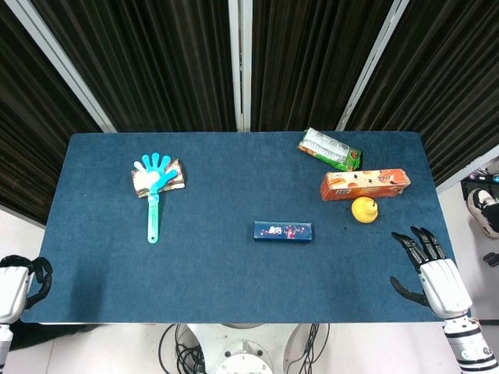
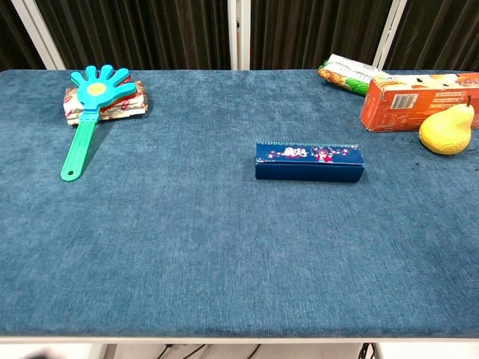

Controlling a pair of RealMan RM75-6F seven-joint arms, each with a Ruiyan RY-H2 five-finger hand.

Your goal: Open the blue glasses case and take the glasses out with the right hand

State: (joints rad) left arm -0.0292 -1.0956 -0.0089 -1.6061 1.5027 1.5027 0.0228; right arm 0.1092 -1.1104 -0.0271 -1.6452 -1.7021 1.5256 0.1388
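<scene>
The blue glasses case (image 1: 282,231) lies closed near the middle of the blue table, a long box with a printed lid; the chest view shows the case (image 2: 309,161) from the front. My right hand (image 1: 431,269) rests over the table's near right corner, fingers spread and holding nothing, well right of the case. My left hand (image 1: 22,282) sits at the table's near left edge with dark fingers curled in; nothing shows in it. Neither hand appears in the chest view. No glasses are visible.
A yellow pear (image 1: 364,209) and an orange carton (image 1: 365,184) lie at the right, with a green snack packet (image 1: 329,149) behind them. A turquoise hand-shaped clapper (image 1: 154,190) rests on a small wrapped packet (image 1: 159,178) at the far left.
</scene>
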